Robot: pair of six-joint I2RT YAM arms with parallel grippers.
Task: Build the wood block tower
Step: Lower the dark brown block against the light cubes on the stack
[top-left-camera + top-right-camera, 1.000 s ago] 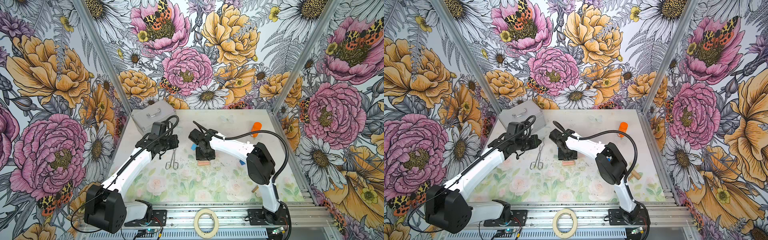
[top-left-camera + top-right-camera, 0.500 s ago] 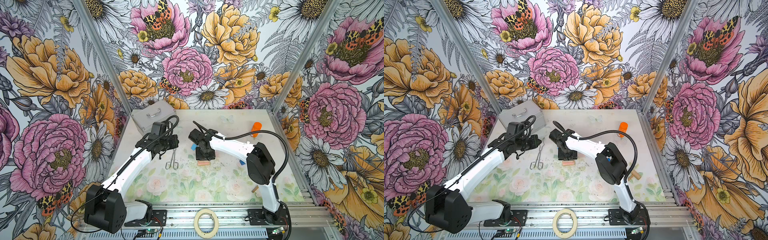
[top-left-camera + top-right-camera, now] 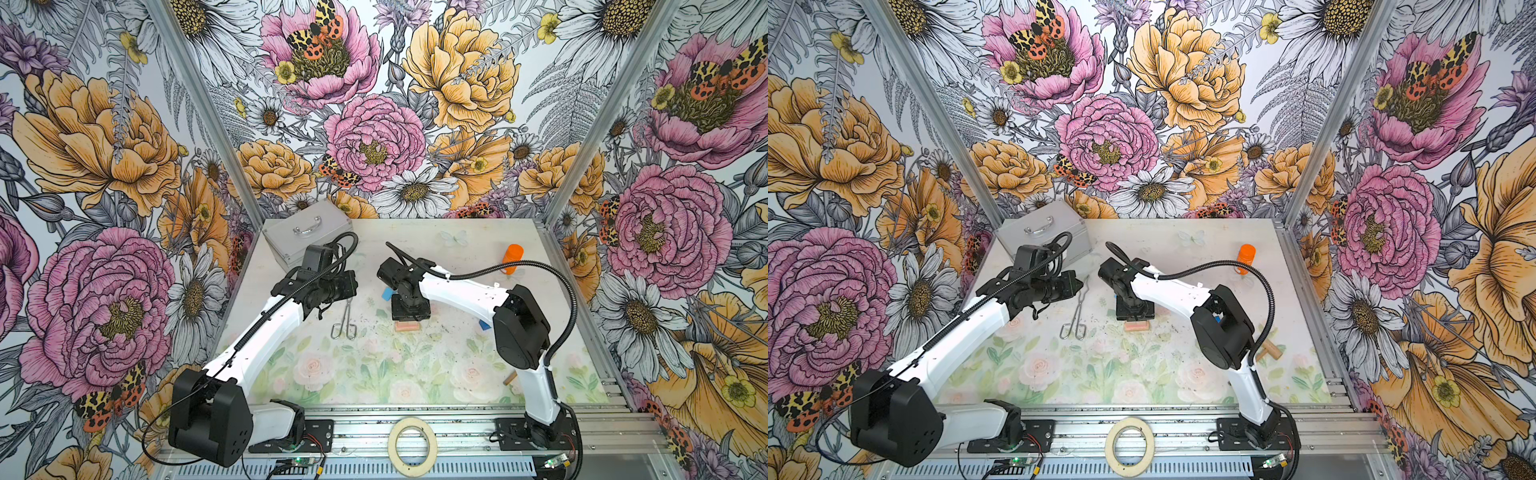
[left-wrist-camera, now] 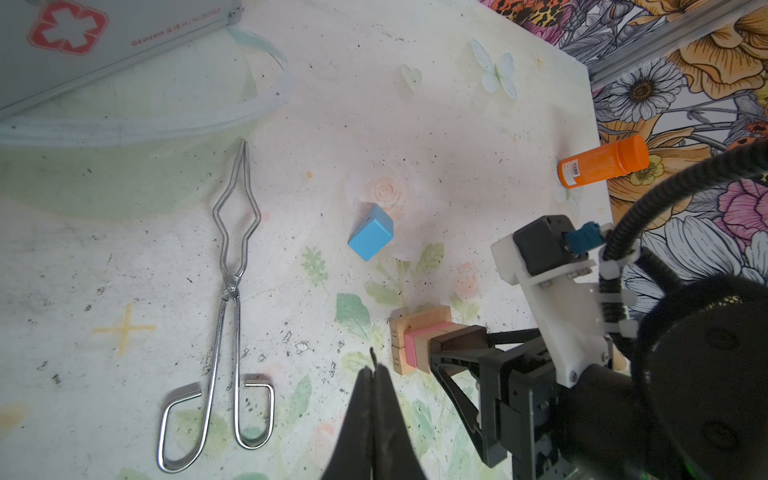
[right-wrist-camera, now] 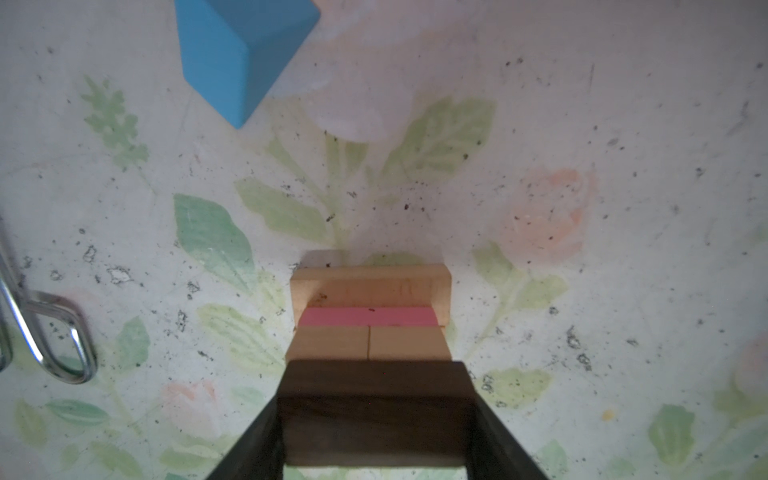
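Observation:
The wood block tower stands mid-table: a tan base, a pink bar, then two tan cubes. My right gripper hangs straight over it, shut on a dark brown bar that lies against the top tan layer. A loose blue block rests just behind the tower. My left gripper is shut and empty, a little left of the tower.
Silver tongs lie left of the tower. A silver case sits at the back left, an orange bottle at the back right. A tan block lies front right. A tape ring rests on the front rail.

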